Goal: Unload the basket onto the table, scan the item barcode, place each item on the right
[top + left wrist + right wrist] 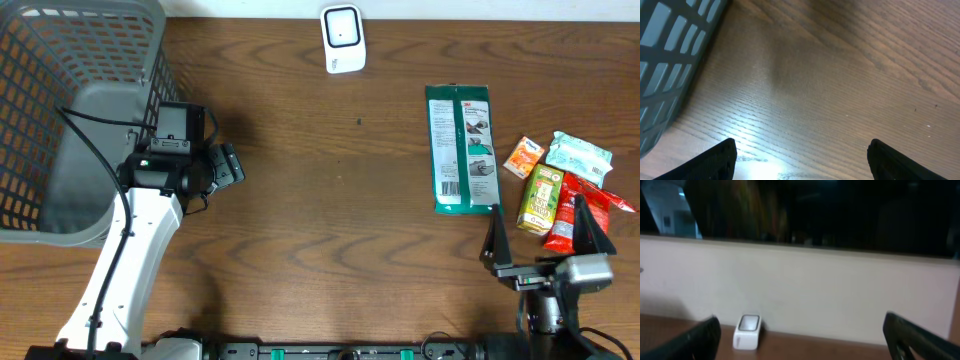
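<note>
Fingertips (720, 159) of the left gripper (232, 165) sit at the bottom corners of its wrist view. They are set wide apart with only bare table (840, 90) between them, so the claw is released and empty. The right gripper (540, 228) is also spread wide and grasps nothing.

No item is held. The wipes pack (462, 150), green and long, lies flat on the right half of the table, its length running away from the robot. Just to its right is a cluster of four. An orange packet (522, 158) and a pale packet (577, 155) lie on the far side. A juice box (541, 198) and a red packet (590, 205) lie side by side on the near side, touching.

From overhead, the right gripper hangs at the near end of this cluster. One finger is just beside the wipes pack's near right corner and the other is over the red packet. Neither touches them.

The scanner (343, 38), white, stands at the table's far edge near the middle, well apart from the goods. In the right wrist view it sits at the foot of a pale wall (840, 290).

At far left stands a grey mesh basket (60, 120), with the left gripper just beside its right wall.
</note>
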`<state>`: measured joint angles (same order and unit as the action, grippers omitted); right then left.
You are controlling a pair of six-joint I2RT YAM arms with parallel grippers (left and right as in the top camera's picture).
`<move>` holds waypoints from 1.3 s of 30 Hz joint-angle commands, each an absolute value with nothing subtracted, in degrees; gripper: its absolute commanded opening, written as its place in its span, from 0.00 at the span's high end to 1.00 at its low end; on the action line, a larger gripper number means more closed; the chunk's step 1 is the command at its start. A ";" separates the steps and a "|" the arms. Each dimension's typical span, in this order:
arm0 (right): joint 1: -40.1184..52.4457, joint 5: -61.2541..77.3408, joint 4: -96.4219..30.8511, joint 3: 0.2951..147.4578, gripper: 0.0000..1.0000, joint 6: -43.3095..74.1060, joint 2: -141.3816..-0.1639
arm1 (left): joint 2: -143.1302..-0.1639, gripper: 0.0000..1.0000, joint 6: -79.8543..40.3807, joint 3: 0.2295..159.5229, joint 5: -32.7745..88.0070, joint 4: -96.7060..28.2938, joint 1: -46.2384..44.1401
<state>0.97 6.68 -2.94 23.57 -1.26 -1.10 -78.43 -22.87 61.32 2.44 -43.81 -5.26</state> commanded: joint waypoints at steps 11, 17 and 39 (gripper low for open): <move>0.30 8.47 24.23 3.75 0.01 1.26 -0.32 | -77.87 0.16 -22.98 61.36 1.91 -44.10 -5.04; 0.30 8.40 18.00 0.30 0.01 1.48 -0.30 | -77.87 0.16 -22.98 61.36 1.91 -44.10 -5.04; 0.36 6.50 -3.70 0.32 0.01 1.67 -0.32 | -77.87 0.16 -22.98 61.36 1.91 -44.10 -5.04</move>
